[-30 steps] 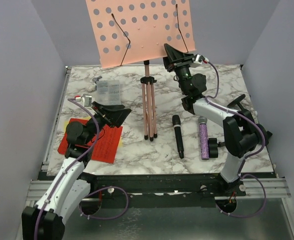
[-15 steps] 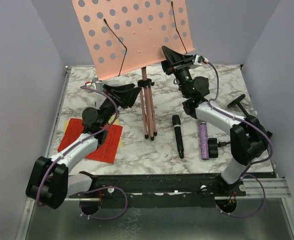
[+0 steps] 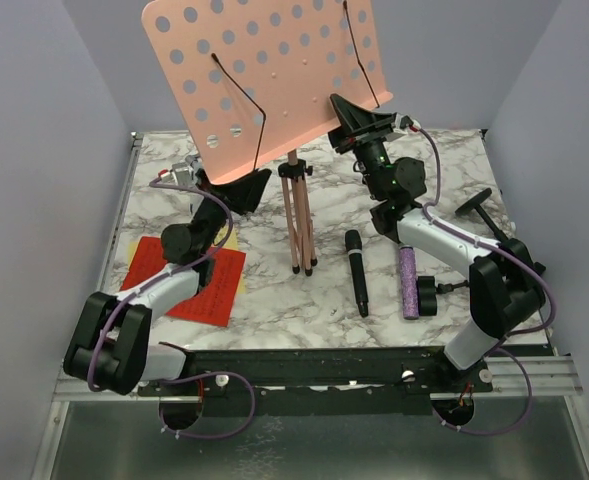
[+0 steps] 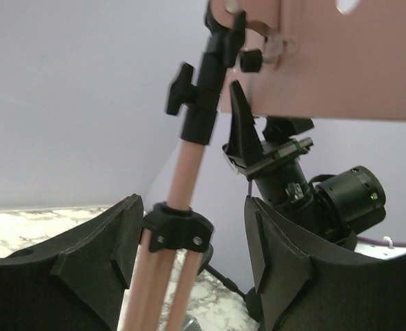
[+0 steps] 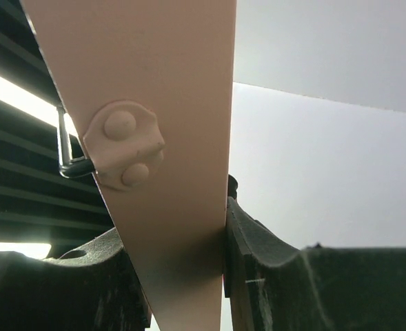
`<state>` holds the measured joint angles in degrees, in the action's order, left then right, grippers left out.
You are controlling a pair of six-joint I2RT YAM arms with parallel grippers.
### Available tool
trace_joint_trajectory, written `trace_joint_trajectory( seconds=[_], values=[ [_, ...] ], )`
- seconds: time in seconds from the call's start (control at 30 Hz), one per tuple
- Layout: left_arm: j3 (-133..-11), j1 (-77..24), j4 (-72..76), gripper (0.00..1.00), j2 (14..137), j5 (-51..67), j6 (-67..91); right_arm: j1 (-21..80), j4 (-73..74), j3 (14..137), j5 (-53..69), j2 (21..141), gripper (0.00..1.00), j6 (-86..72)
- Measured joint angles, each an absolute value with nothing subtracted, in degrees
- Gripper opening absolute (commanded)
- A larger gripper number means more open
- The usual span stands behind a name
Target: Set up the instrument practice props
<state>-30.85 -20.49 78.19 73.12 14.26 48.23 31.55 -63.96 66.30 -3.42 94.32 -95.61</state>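
- Well, the pink music rack stands upright at the back middle of the worktop. Its thin legs are bunched together, not spread, so I judge it cannot stand by itself yet.
- That is why my right pincer is clenched on the lower right edge of the rack's perforated panel. In the right wrist view the pink sheet sits pinched flat between both fingers, which holds the whole stand up.
- My left pincer sits low under the panel with its jaws parted just short of the black collar where the legs meet the post. One finger looks close to the collar and the other is clear of it, so it is open short of the collar, not gripping.
- I take that placing as getting ready to work the collar and splay the legs.
- The red sheet lies flat at the left with the yellow sheet peeking from under it.
- The black microphone and purple glitter microphone lie side by side right of the legs, with the mic holders near them, all untouched.
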Motion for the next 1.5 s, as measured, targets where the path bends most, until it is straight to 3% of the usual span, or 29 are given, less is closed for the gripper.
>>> trace_joint_trajectory(
  seconds=[0.1,0.5,0.87,0.97,1.07,1.1,1.17,1.23,1.4,1.5],
  values=[
    [-33.06,-16.64,81.03,0.75,76.97,17.93,51.35,31.55,-63.88,65.80,-3.40,93.86,0.00,-96.25],
    [-58.24,-12.47,84.82,0.74,96.40,44.07,66.63,32.03,-63.24,64.95,-2.24,92.29,0.00,-97.43],
    [-67.53,-15.16,85.80,0.49,103.09,50.00,72.69,32.97,-61.67,64.95,-2.04,91.29,0.00,-96.62],
    [-69.01,-15.55,85.91,0.34,103.44,51.09,73.38,33.32,-61.25,64.71,-2.15,90.80,0.00,-95.96],
    [-70.54,-16.10,86.26,0.08,103.55,53.04,73.28,33.71,-61.49,63.20,-2.92,89.52,0.01,-95.35],
    [-70.85,-16.25,86.78,0.00,103.55,53.67,72.36,33.78,-61.65,62.57,-3.16,88.90,0.09,-95.02],
    [-70.98,-16.69,87.00,0.00,103.33,54.08,71.53,33.93,-61.67,61.04,-3.42,87.24,0.40,-94.02],
    [-70.87,-17.17,87.09,0.00,103.04,54.50,71.26,34.13,-61.06,58.59,-3.42,84.42,0.59,-92.86],
    [-69.36,-17.39,86.96,0.00,101.38,55.07,69.49,34.57,-53.01,51.72,-2.87,71.79,0.83,-85.45],
    [-66.81,-16.60,86.76,0.00,99.31,55.13,69.14,34.79,-45.76,48.82,-2.85,62.81,0.86,-78.26]
  ],
)
